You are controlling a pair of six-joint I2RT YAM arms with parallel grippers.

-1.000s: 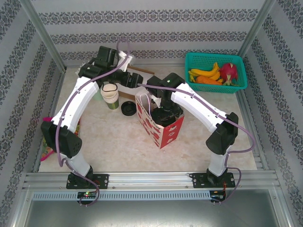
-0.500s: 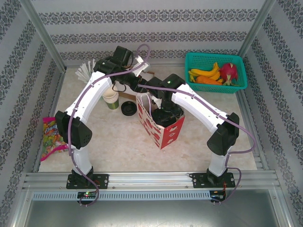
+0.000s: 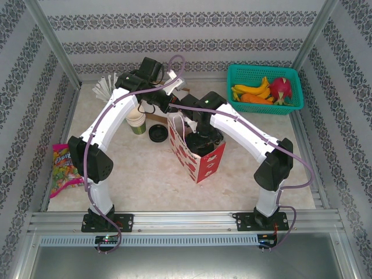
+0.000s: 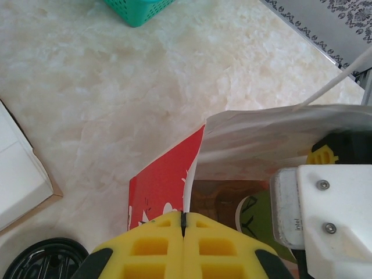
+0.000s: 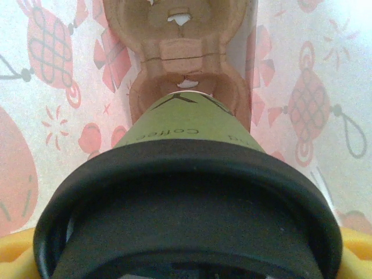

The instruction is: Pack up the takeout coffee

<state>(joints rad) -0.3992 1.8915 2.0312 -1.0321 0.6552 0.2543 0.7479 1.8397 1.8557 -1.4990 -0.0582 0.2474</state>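
A takeout coffee point(image 5: 185, 131), green-sided with a black lid point(image 5: 186, 192), hangs inside the red paper bag point(image 3: 199, 156). My right gripper point(image 5: 186, 256) holds it at the lid, yellow fingers point(image 5: 357, 250) at either side. Below the cup sits a brown pulp cup carrier point(image 5: 177, 58) on the bag's floor. My left gripper point(image 4: 183, 218) is shut on the bag's upper rim point(image 4: 195, 168), at the bag's far-left corner point(image 3: 172, 114). Through the bag's mouth, the left wrist view catches the cup's green side point(image 4: 256, 212).
A stack of paper cups point(image 3: 136, 120) and a loose black lid point(image 3: 157, 133) stand left of the bag. A cup of wrapped straws point(image 3: 104, 87) is at the back left, a green fruit basket point(image 3: 264, 87) at the back right, and a candy packet point(image 3: 61, 170) at the left edge.
My left arm shifted slightly right to the bag's far corner, and its gripper closed on the rim. The right arm has stayed in the bag with the cup.
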